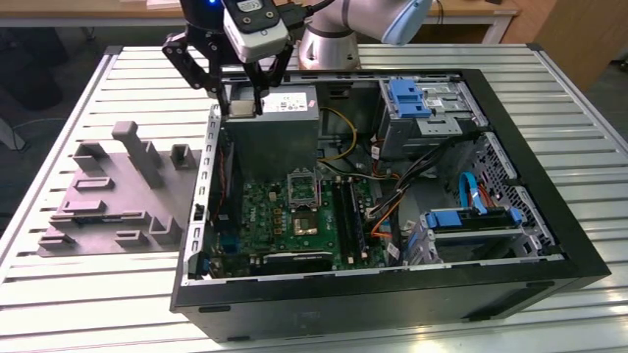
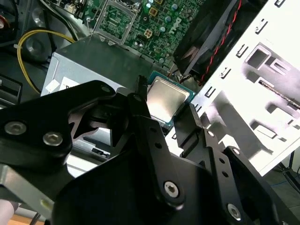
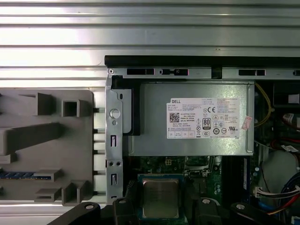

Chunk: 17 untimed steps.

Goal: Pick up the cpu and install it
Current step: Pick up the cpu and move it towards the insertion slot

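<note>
Gripper (image 1: pixel 241 109) clamped on the cpu (image 2: pixel 166 101), held flat, likely for level seating, above the computer case's (image 1: pixel 393 294) eleven o'clock corner.

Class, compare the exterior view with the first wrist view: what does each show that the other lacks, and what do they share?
Exterior view: the robot arm and the drive cage with blue brackets. First wrist view: a blue strip lying in a slot of the grey fixture tray. Shared: that tray, the cpu gripped by the end effector, and the labelled power supply.
</note>
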### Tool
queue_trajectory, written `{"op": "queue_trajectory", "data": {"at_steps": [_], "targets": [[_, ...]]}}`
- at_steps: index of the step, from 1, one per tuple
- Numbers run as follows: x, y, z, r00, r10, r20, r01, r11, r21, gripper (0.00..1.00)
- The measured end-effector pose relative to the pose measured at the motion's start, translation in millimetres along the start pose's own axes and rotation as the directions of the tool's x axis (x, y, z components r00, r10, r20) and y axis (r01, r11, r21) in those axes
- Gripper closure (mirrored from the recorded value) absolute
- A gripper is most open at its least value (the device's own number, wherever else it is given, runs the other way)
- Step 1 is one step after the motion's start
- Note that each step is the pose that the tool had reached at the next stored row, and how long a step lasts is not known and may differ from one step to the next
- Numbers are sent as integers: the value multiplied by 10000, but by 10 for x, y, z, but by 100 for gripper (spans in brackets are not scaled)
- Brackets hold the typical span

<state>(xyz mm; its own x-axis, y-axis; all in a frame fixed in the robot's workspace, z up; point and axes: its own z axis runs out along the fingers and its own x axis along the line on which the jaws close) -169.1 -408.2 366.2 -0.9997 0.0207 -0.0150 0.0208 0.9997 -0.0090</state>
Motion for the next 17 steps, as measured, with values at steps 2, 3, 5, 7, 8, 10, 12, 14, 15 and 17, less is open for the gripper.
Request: {"op": "queue_trajectory", "data": {"at_steps": [2,3,5,7,8,10,12,14,15,17], "targets": [[-9,0,0,10000,-1,0,1,10000,0,53],[-29,1,0,10000,0,0,0,10000,0,53],[-39,1,1,10000,-1,0,1,10000,-1,53],[-50,1,1,10000,-1,0,1,10000,0,53],[-54,1,1,10000,0,1,0,10000,-1,53],[-63,1,1,10000,-1,0,1,10000,0,53],[-72,2,1,10000,-1,0,1,10000,-1,53],[-81,2,2,10000,0,0,0,10000,-1,53],[-85,2,1,10000,-1,0,1,10000,0,53],[-94,2,1,10000,0,0,0,10000,0,53]]}}
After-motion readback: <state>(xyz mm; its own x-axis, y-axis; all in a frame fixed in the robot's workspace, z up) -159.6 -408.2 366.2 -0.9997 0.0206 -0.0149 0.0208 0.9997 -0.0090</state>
